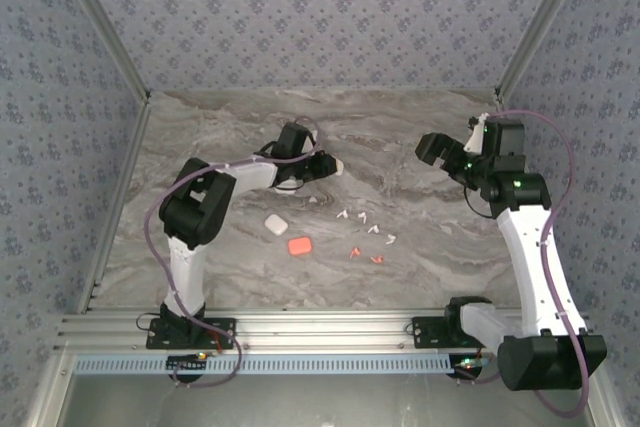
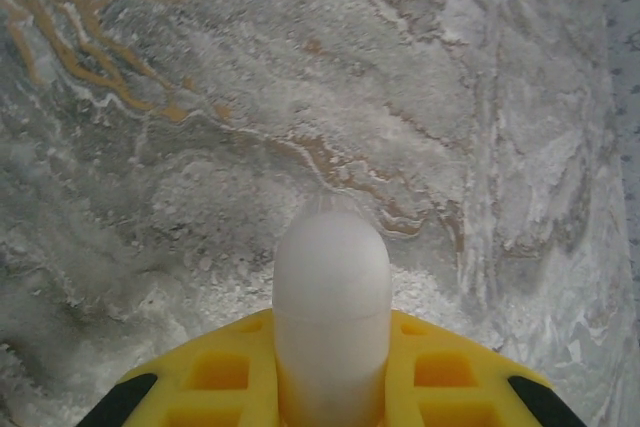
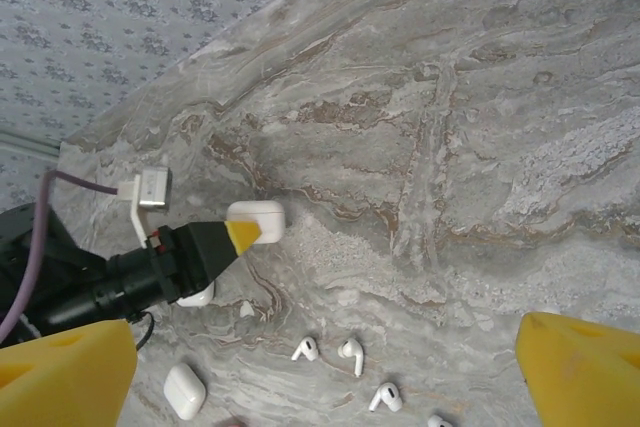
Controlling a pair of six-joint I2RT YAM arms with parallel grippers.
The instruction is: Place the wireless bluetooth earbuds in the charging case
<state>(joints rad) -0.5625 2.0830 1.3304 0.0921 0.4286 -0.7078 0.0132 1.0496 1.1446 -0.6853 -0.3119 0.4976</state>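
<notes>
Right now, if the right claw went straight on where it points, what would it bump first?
Probably the bare table. The open right claw tilts down toward it, and nothing seems to stand in between. Depth is hard to judge, though.

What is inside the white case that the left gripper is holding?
Its inside is hidden: the white case looks shut, clamped in the left gripper. Several white earbuds lie loose on the table.

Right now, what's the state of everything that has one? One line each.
left gripper: shut on held white case
held white case: lid closed, clamped
right gripper: open, empty
near white case: closed, lying on table
red case: closed, on table
white earbuds: loose on table, uncased
red earbuds: loose on table, uncased
</notes>
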